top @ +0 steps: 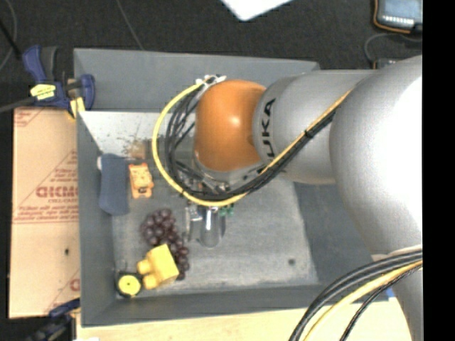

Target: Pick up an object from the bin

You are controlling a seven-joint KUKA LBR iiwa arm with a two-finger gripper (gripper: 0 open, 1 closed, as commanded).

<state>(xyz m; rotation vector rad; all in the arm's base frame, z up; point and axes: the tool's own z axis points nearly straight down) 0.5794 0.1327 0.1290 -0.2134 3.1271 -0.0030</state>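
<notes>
The arm [341, 133] hides much of the gripper [206, 231]; we cannot tell if it is parted or closed. It hangs over bare floor just beside the grapes [162, 229], so we may grab nothing, or scatter them.

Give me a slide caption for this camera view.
KUKA arm's gripper inside the grey bin, beside a purple grape cluster and yellow toy.

Gripper [205, 227] low over grey bin [263, 258] floor, just right of dark purple grape bunch [162, 227]; yellow toy block [162, 263] and yellow disc [129, 285] lower left, small orange figure [141, 180] beside blue-grey pouch [114, 183] upper left.
</notes>
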